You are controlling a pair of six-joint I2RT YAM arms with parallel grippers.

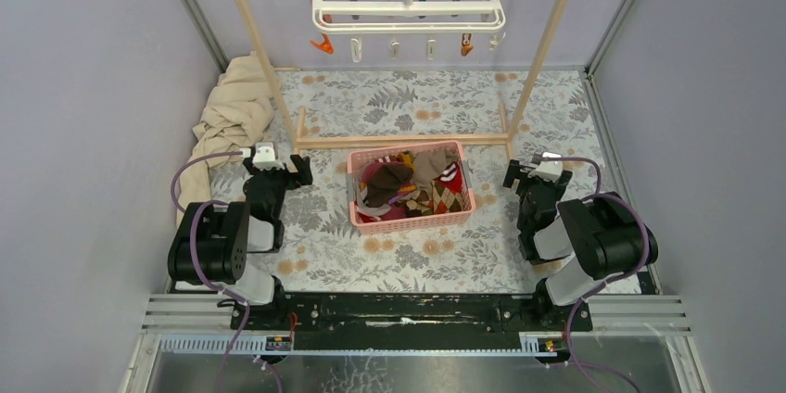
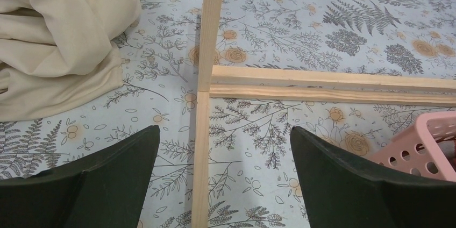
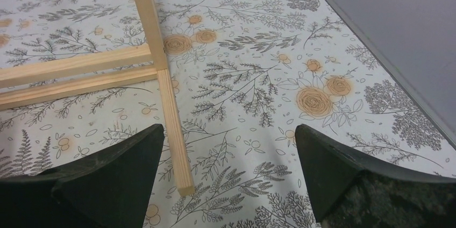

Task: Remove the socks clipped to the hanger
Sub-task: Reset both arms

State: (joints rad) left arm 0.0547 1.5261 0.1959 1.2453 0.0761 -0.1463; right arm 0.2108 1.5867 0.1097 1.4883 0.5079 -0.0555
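The white hanger (image 1: 408, 6) hangs by its hook from the top rail of the wooden frame at the back. Small orange and white clips (image 1: 322, 44) dangle under it with nothing in them. The socks (image 1: 412, 187), a mixed pile of brown, red and argyle, lie in the pink basket (image 1: 412, 219) at the table's centre. My left gripper (image 1: 276, 171) (image 2: 225, 131) stands open and low, left of the basket, above the frame's foot. To the basket's right, the right gripper (image 1: 536, 180) (image 3: 229, 128) is also open with nothing between its fingers.
The wooden frame's posts (image 1: 264, 50) and floor bars (image 2: 322, 85) (image 3: 169, 109) stand behind the basket. A crumpled beige cloth (image 1: 232, 110) (image 2: 59, 40) lies at the back left. The basket's corner (image 2: 425, 147) shows in the left wrist view. Grey walls close both sides.
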